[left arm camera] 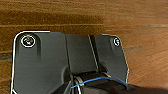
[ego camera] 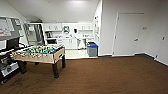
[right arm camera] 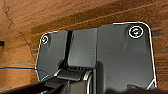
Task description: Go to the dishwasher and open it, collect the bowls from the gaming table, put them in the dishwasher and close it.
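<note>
Head view: kitchen (ego camera: 72, 37) far beyond foosball table (ego camera: 41, 53); state of both hands impossible to tell.

L + R wrists angled down twd floor, both low.

There is one foosball table (ego camera: 40, 53) on the brown carpet (ego camera: 105, 75). One grey bin (ego camera: 92, 49) stands near one white door (ego camera: 127, 35).

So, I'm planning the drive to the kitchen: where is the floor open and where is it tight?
Brown carpet is open from the foosball table across to the white door. The kitchen opening narrows between the foosball table's corner and the grey bin. The far left is crowded with equipment.
</note>
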